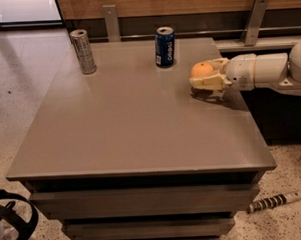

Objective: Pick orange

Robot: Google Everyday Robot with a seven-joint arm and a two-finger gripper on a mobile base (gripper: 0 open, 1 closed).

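The orange (202,69) is a small round bright-orange fruit at the right side of the grey table (125,123). My gripper (202,74) reaches in from the right on a white arm (268,71). It is shut on the orange, with one pale finger behind the fruit and one finger (207,82) in front of it. The orange hangs slightly above the tabletop, and a shadow lies on the table under it.
A blue drink can (165,46) stands at the back, just left of the orange. A silver can (83,51) stands at the back left. Metal brackets (253,20) line the wall behind. A striped cable end (271,202) lies on the floor at the right.
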